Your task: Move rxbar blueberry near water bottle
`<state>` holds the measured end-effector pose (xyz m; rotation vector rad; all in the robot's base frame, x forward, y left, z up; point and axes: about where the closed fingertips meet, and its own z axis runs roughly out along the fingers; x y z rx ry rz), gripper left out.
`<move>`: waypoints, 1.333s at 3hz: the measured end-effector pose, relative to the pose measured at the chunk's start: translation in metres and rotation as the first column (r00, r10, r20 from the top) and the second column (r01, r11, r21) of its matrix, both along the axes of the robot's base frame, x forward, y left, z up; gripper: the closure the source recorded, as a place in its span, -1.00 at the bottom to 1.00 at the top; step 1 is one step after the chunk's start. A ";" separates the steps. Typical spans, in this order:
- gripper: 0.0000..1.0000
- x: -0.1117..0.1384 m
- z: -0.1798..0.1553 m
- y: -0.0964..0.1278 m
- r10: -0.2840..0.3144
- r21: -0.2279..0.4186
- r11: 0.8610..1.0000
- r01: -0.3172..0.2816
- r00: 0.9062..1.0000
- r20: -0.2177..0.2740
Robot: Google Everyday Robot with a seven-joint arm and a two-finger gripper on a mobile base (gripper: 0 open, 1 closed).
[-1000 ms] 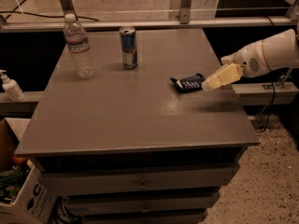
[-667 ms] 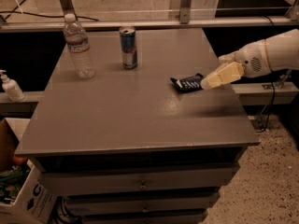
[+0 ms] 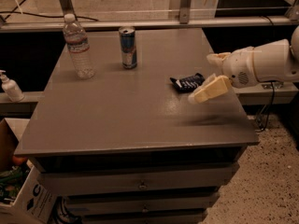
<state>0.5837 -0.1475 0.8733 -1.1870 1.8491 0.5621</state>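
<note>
The rxbar blueberry (image 3: 187, 82), a dark navy wrapper with pale lettering, lies flat on the grey table (image 3: 117, 115) at the right of middle. My gripper (image 3: 200, 78) reaches in from the right, open, with one pale finger (image 3: 209, 88) low over the table just in front of the bar's right end and the other finger (image 3: 217, 57) behind it. It holds nothing. The water bottle (image 3: 77, 46), clear with a white cap and a pale label, stands upright at the back left, far from the bar.
A blue-and-silver drink can (image 3: 127, 47) stands upright between the bottle and the bar. A small white pump bottle (image 3: 9, 86) sits on a ledge to the left. A cardboard box (image 3: 18, 190) stands on the floor at lower left. A metal rail (image 3: 140, 23) runs behind the table.
My gripper has moved a little left and toward the table's front, so its lower finger now lies alongside the bar's near right end. The bar, can and bottle have not moved.
</note>
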 end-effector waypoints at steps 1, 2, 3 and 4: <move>-1.00 0.011 -0.016 0.014 -0.002 -0.092 0.996 0.011 0.995 0.098; -1.00 0.031 -0.027 0.017 -0.029 -0.124 0.991 0.044 0.992 0.125; -1.00 0.043 -0.033 0.015 -0.059 -0.122 0.990 0.072 0.993 0.104; -1.00 0.051 -0.041 0.013 -0.077 -0.121 0.989 0.082 0.996 0.046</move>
